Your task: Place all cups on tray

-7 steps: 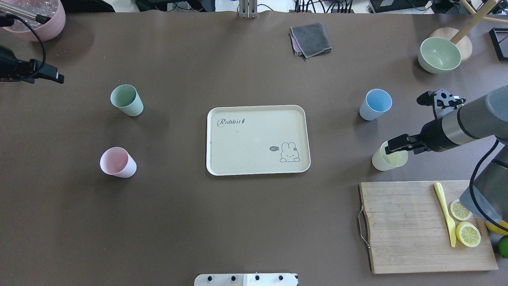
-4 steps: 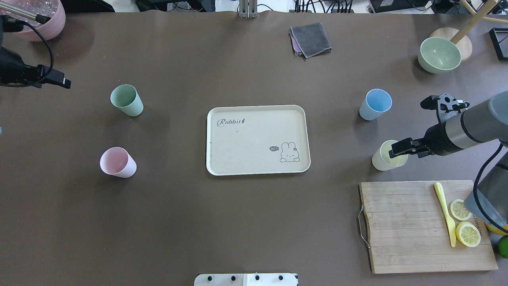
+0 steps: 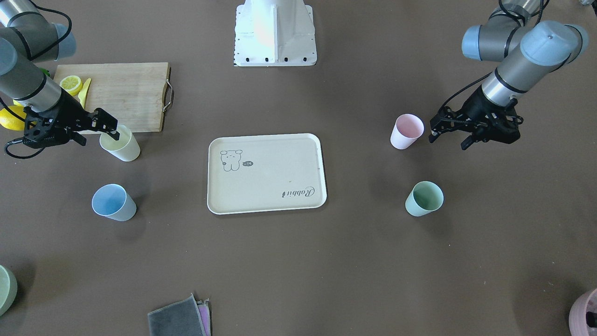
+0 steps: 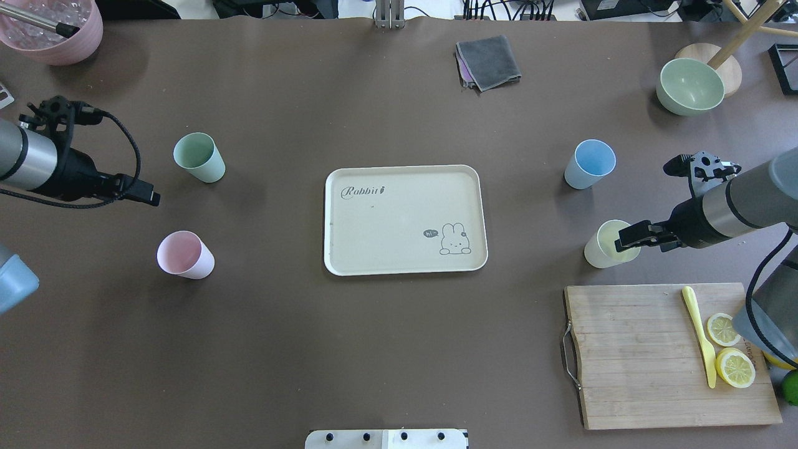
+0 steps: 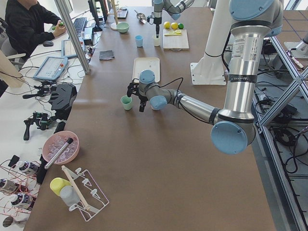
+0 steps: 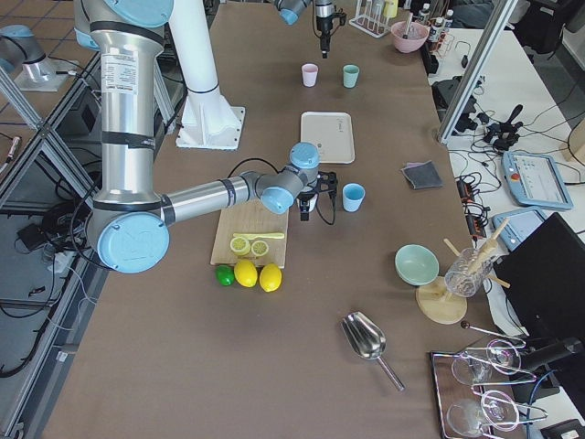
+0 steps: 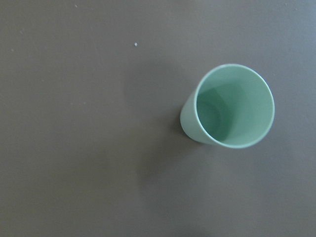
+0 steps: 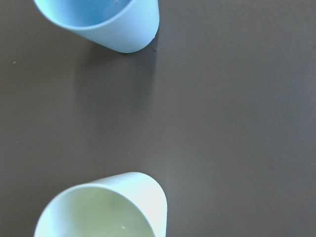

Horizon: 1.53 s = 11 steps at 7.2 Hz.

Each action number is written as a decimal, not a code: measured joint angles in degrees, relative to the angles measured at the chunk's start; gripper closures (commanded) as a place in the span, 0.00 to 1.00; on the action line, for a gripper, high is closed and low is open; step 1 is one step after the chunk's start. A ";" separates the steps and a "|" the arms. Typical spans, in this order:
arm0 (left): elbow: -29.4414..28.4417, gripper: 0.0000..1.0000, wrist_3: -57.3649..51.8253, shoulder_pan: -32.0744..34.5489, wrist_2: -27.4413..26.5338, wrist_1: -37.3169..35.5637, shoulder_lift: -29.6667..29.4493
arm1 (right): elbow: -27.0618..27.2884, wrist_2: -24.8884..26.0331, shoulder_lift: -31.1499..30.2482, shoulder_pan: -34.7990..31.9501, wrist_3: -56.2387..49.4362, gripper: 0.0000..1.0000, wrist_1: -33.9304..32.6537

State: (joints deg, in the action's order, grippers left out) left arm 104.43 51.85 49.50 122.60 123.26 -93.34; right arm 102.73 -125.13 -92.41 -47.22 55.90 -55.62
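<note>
The beige tray (image 4: 386, 231) lies mid-table with nothing on it, also in the front view (image 3: 270, 182). The mint green cup (image 4: 199, 157) and pink cup (image 4: 185, 254) stand upright to its left. The blue cup (image 4: 590, 163) and pale yellow cup (image 4: 603, 252) stand to its right. My right gripper (image 4: 626, 240) is open at the yellow cup's (image 3: 122, 145) rim, fingers either side of its wall in the front view (image 3: 111, 128). My left gripper (image 3: 447, 140) is open and empty beside the pink cup (image 3: 407, 131); its wrist view shows the mint cup (image 7: 229, 106).
A wooden cutting board (image 4: 642, 368) with lemon slices and a yellow knife lies near the right arm. A green bowl (image 4: 690, 86) and a grey cloth (image 4: 488, 62) are at the far side. A pink bowl (image 4: 53, 31) sits at the far left corner.
My left arm has swung in from the table's left edge to between the mint and pink cups. My right gripper has drawn back slightly to the yellow cup's rim.
</note>
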 measured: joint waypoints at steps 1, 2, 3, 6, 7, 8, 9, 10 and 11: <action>0.95 0.04 0.64 -1.03 -0.46 -0.02 0.75 | -0.04 0.06 0.05 0.27 0.02 0.99 -0.01; 1.31 0.05 0.87 -1.41 -0.62 -0.03 1.07 | -0.04 0.18 0.18 0.57 0.00 1.00 -0.01; 1.42 0.05 0.94 -1.54 -0.67 -0.04 1.23 | 0.01 0.32 0.52 0.90 -0.04 1.00 -0.03; 1.68 0.05 1.05 -1.60 -0.62 0.04 1.58 | 0.47 -0.68 2.39 1.15 0.18 1.00 -0.42; 1.71 0.05 1.08 -1.60 -0.61 0.04 1.60 | 0.49 -2.13 3.26 0.27 0.28 1.00 -0.61; 1.72 0.04 1.10 -1.62 -0.61 0.05 1.60 | 0.58 -4.75 4.36 -1.69 0.38 1.00 -1.22; 1.71 0.04 1.10 -1.81 -0.62 0.11 1.60 | 1.12 -7.42 6.76 -3.79 0.55 1.00 -3.99; 1.79 0.05 1.71 -2.39 -0.66 0.37 1.57 | 2.25 -8.47 10.03 -4.85 0.73 1.00 -9.09; 1.91 0.09 3.22 -3.67 -1.29 1.03 1.54 | 3.24 -8.46 13.10 -5.09 1.04 1.00 -13.79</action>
State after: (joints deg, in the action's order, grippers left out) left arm 106.34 55.06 45.83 121.31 124.29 -91.81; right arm 105.97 -133.60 -79.31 -52.31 56.94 -69.41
